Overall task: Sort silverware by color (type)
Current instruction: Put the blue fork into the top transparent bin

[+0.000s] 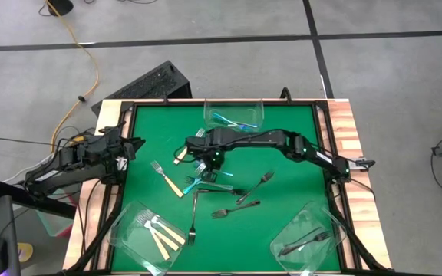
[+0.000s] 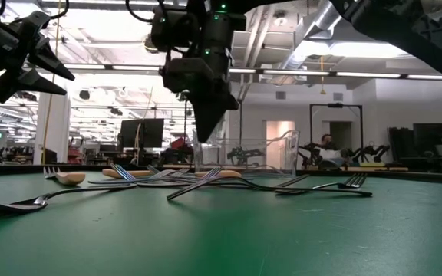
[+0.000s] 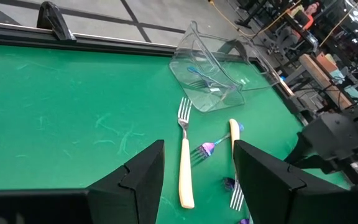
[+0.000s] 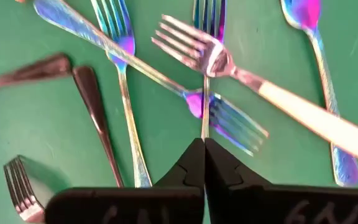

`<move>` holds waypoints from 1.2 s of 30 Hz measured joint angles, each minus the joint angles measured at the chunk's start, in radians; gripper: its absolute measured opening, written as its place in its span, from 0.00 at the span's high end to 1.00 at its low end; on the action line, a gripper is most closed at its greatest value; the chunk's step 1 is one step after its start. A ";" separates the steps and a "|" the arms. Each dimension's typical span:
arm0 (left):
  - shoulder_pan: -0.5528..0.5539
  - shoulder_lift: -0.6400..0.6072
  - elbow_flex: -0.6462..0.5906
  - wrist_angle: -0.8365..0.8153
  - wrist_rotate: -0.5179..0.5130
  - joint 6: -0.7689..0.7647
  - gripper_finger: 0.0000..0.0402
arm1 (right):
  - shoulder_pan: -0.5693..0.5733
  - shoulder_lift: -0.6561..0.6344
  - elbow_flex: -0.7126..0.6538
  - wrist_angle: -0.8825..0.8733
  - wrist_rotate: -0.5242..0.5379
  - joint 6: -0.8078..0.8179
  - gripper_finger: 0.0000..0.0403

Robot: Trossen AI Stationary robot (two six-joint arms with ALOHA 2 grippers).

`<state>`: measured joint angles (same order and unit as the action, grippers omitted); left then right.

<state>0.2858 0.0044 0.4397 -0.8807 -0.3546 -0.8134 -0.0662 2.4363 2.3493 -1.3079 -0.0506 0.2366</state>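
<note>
Silverware (image 1: 206,184), slim forks with cream, iridescent blue or dark grey handles, lies mostly loose mid-frame on the green felt desk (image 1: 282,138). Three clear plastic tubs (image 1: 146,236) hold a few sorted ones; roughly half remain, I judge. Right hand (image 4: 204,149), pinched together above a blue fork's thin handle (image 4: 205,112), hovers centre. Left hand (image 3: 197,177) waits, fingers apart, at left.

The tabletop (image 1: 282,146) was green felt with a wood-grain border (image 1: 342,130). It stood on a grey floor (image 1: 390,77) crossed by dark lines. A yellow cable (image 1: 90,69) snaked across the floor, and a black box (image 1: 148,83) lay just beyond the tabletop's far edge. Behind, long ceiling lights (image 2: 336,74) lit a hall with white columns (image 2: 52,130), monitors (image 2: 144,132), and a seated person (image 2: 327,146).
</note>
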 joint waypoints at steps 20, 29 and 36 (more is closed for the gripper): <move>0.000 0.000 0.000 -0.003 0.002 -0.003 0.56 | 0.006 0.077 -0.010 0.152 0.001 0.003 0.62; 0.000 0.000 0.000 -0.003 0.003 -0.003 0.56 | -0.020 0.132 -0.011 0.142 -0.018 0.000 0.62; 0.000 0.000 0.000 -0.003 0.005 -0.003 0.56 | -0.028 0.134 -0.011 0.150 -0.026 -0.005 0.64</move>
<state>0.2855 0.0044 0.4397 -0.8837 -0.3492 -0.8165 -0.0947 2.5702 2.3386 -1.1584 -0.0769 0.2315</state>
